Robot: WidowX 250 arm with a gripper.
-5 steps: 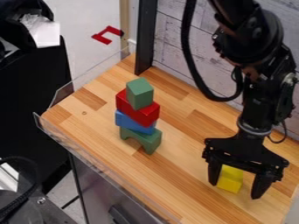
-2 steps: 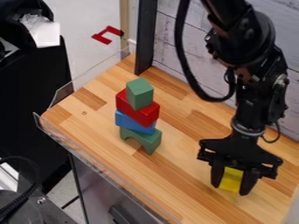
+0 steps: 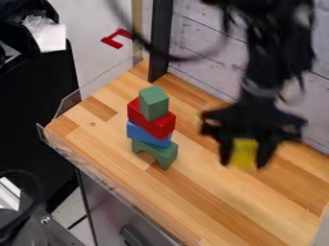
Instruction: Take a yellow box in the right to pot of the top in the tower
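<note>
One camera — high above the wooden worktop (image 3: 218,202), slanting down toward the plank wall (image 3: 206,79) — at middling range

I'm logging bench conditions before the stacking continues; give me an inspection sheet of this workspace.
Surface: wooden worktop, light and dark strips.
Job's things: yellow block in the gripper; tower stacked green arch, blue block, red block, green cube on top, layers not squared up.
Clutter: red bent piece beyond the worktop.
Gripper: gripper shut on the yellow block, right of the tower.
Cables: black cable looping beside the arm.
Surroundings: plank wall, dark post.
</note>
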